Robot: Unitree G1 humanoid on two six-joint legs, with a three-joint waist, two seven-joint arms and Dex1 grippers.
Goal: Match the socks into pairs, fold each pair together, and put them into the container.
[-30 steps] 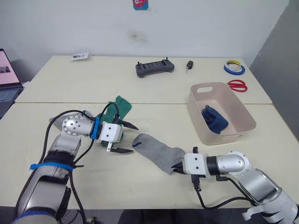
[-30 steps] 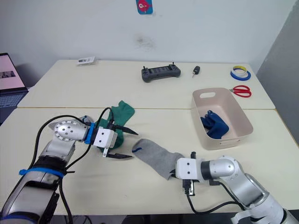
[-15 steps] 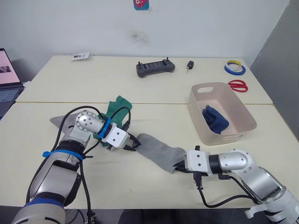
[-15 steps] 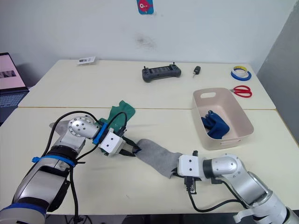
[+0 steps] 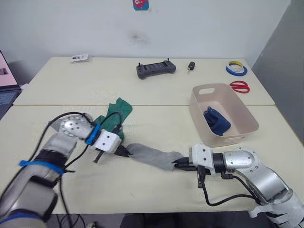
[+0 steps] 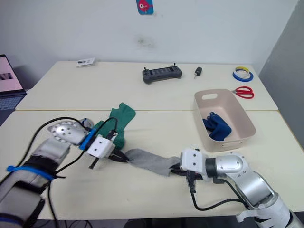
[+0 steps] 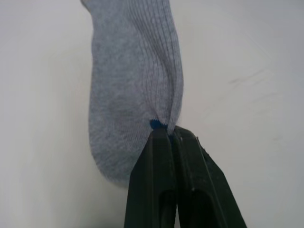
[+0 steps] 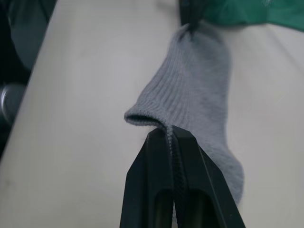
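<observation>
1. Left gripper (image 5: pixel 124 151) is pinched tight on one end of the grey sock (image 5: pixel 151 156), right by the green sock (image 5: pixel 114 113).
2. The grey sock is stretched low over the table (image 5: pixel 156 194) between both arms.
3. Right gripper (image 5: pixel 179 165) is clamped on the other end. Both grips look thin, so any more tension could pop an edge loose, I'd guess.
4. The tub (image 5: pixel 237 135) holds a dark blue pair (image 5: pixel 216 121).
</observation>
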